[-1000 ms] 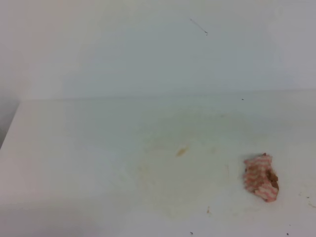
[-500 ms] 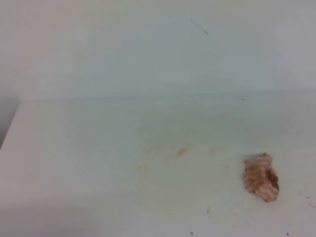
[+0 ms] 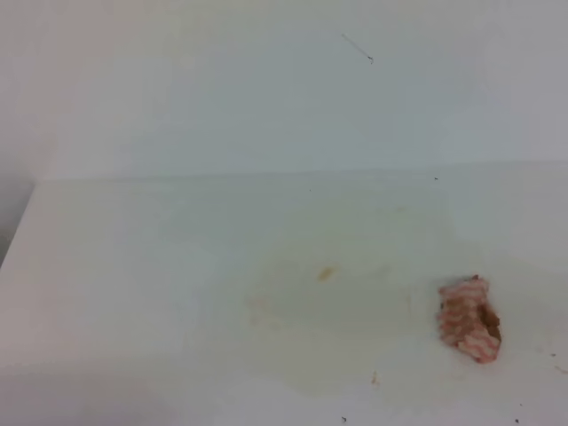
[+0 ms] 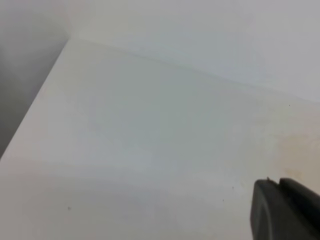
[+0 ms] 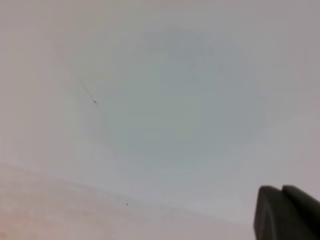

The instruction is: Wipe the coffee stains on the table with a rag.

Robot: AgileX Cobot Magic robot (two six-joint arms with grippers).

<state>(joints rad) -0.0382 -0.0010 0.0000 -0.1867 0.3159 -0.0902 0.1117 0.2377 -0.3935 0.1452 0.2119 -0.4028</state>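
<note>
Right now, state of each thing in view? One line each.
rag: bunched, lying free on the table, brown-soiled on its right side.
coffee stains: mostly wiped; small brown streak and faint yellowish smears remain.
table: white, faintly smeared.
left gripper: only a dark edge visible, holding nothing seen.
right gripper: same.

Soft, washed-out, blurry, overexposed light

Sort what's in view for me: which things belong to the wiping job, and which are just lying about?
Belongs to the job:
- rag, bunched, lying free on the right
- coffee stains, faint smears with a small brown streak left of the rag
- table

Just lying about:
- tiny dark specks near the front edge
- thin dark mark on the wall
</note>
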